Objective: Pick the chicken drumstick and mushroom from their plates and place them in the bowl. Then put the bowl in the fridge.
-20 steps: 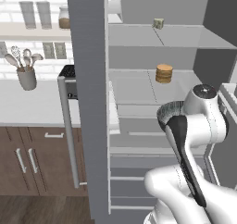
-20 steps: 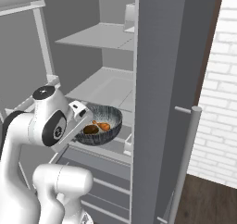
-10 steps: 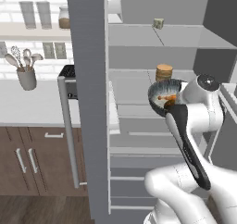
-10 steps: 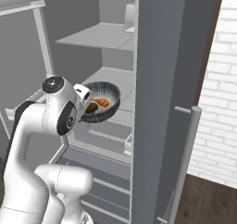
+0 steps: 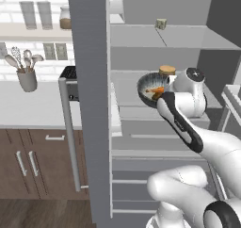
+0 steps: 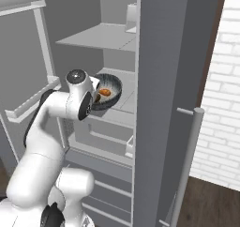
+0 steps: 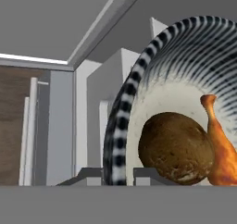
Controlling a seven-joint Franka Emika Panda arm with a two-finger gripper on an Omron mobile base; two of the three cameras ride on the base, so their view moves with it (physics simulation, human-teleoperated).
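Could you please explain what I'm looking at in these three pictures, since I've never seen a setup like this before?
It is a computer-rendered kitchen with a white robot arm on a base that can drive. Two pictures come from cameras on that base, behind the arm to its left and right; both look into the open fridge with its pale shelves. The third comes from a camera on the robot's hand, looking along its two fingers.

The gripper is shut on the rim of the bowl, dark outside and streaked grey inside, holding it at a middle shelf. In the bowl lie the brown mushroom and the orange chicken drumstick, side by side.

A small jar stands on that shelf behind the bowl. Left of the fridge, a counter carries a pot of utensils.
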